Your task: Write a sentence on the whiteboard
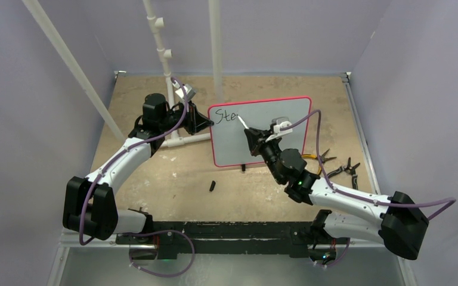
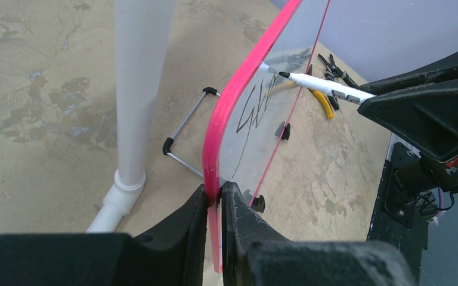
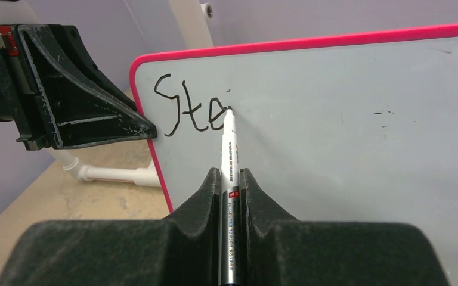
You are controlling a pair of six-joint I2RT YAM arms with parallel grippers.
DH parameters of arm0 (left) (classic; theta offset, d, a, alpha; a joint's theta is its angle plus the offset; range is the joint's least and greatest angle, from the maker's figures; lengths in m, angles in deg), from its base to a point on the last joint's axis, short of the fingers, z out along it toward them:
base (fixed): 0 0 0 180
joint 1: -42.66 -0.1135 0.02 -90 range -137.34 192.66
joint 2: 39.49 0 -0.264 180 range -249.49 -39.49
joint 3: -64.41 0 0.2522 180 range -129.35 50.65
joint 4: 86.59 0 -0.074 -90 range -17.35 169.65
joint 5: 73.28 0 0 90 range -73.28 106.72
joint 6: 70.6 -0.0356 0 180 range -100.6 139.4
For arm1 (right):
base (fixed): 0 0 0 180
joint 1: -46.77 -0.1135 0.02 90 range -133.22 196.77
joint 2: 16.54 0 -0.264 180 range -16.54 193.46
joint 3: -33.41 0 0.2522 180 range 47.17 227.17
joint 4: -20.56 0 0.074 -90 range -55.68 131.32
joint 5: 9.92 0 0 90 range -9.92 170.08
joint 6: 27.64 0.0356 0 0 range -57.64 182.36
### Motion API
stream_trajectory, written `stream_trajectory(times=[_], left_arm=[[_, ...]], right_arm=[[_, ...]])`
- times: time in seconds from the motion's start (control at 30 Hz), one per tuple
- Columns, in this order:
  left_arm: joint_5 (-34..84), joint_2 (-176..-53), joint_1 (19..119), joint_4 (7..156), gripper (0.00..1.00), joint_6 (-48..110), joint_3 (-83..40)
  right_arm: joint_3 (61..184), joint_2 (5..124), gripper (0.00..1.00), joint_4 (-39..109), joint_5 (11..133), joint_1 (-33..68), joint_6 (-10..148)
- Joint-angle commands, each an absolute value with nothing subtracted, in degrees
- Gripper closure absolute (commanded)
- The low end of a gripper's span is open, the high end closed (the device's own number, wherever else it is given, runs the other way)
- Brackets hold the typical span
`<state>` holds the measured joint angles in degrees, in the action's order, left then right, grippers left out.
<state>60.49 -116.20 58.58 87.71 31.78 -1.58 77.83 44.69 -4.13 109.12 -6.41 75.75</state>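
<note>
The whiteboard with its pink-red frame stands tilted on the table. It also shows in the right wrist view and edge-on in the left wrist view. My left gripper is shut on its left edge. My right gripper is shut on a white marker. The marker's tip touches the board just after the black letters "Ste", the only part of the sentence in view.
A white PVC pipe stand rises behind the board's left side. Pliers and cutters lie at the right of the board. A small black cap lies in front. Purple walls close in the table.
</note>
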Motion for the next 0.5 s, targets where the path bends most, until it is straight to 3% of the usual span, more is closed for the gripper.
stream_trajectory(times=[0.0, 0.47], left_arm=[[60.6, -114.8, 58.6, 88.5, 1.0, 30.4, -1.2], [60.6, -114.6, 58.6, 88.5, 1.0, 30.5, -1.1]], right_arm=[[80.3, 45.4, 1.0, -6.4, 111.1, -6.2, 74.9], [76.8, 44.3, 1.0, -1.8, 111.3, -6.3, 80.2]])
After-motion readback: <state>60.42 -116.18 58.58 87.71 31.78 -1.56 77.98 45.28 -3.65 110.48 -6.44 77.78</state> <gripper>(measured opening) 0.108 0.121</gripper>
